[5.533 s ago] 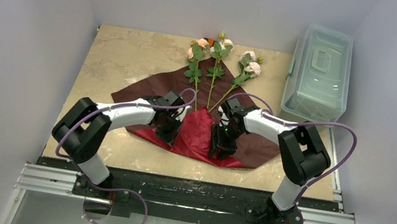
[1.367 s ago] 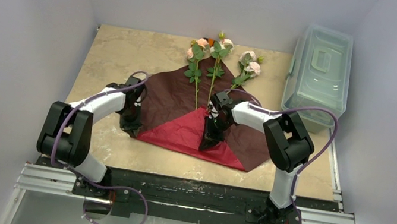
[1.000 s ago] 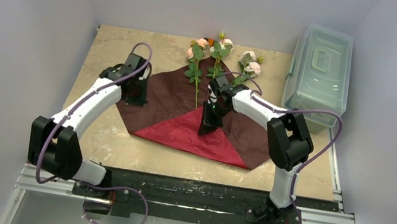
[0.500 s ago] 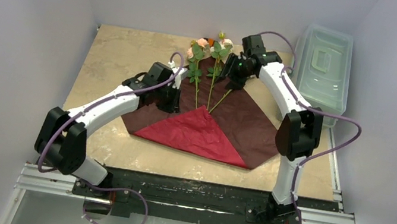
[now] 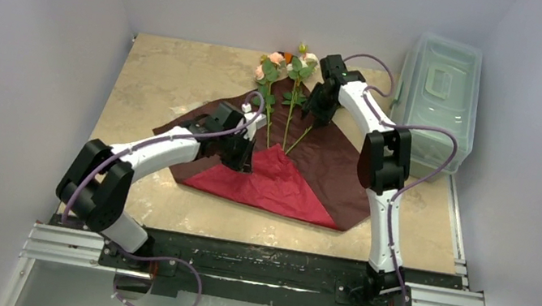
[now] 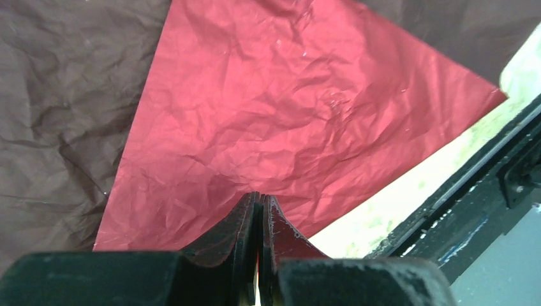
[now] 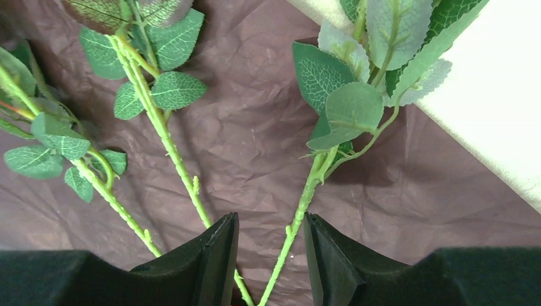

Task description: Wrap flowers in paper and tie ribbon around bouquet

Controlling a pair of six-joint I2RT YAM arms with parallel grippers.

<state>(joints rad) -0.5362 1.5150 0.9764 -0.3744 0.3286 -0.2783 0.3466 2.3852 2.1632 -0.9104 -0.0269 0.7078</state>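
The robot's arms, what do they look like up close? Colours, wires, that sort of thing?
Both the left arm and the right arm have smooth white tubular links between chunky black joints. A thin purple cable loops loosely along each. Each arm ends in two matte black, wedge-shaped fingers.

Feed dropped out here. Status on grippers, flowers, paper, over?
Left gripper jaws shut over red fold of the paper. Right gripper jaws open, straddling one flower stem. Flowers lie on paper, unwrapped. Plastic box off to the side.
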